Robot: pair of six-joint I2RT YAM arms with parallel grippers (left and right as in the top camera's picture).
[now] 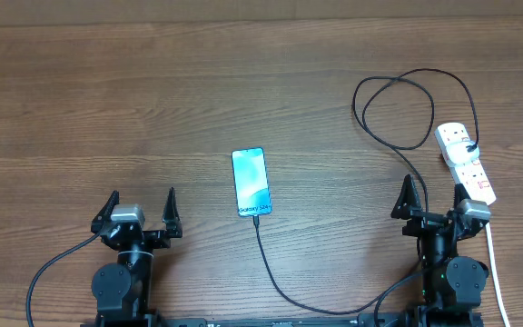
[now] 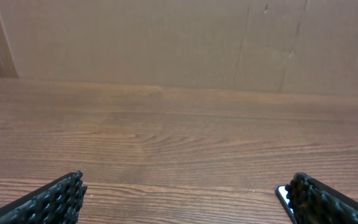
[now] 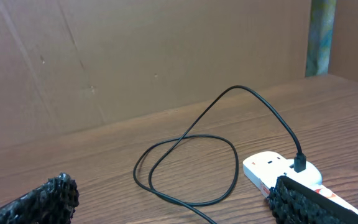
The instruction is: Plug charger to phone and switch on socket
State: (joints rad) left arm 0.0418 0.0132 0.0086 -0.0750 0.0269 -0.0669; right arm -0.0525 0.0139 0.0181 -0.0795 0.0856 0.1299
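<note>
Left gripper [image 1: 143,205] and right gripper [image 1: 432,196] both gape wide, holding nothing. Charger [image 1: 255,219] meets phone [image 1: 250,182] at six o'clock; socket [image 1: 467,162] lies toward three.

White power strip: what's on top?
The thin black cable's plug stands in the white power strip's far end; in the right wrist view a gripper finger covers its near end.

Phone [image 1: 251,182], charger [image 1: 263,252], socket [image 1: 467,162] on wooden table [image 1: 107,109]

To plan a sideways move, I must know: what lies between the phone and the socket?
Overhead view: from the phone, bare table, then the charger cable's black loop close to the socket. Nothing else.
</note>
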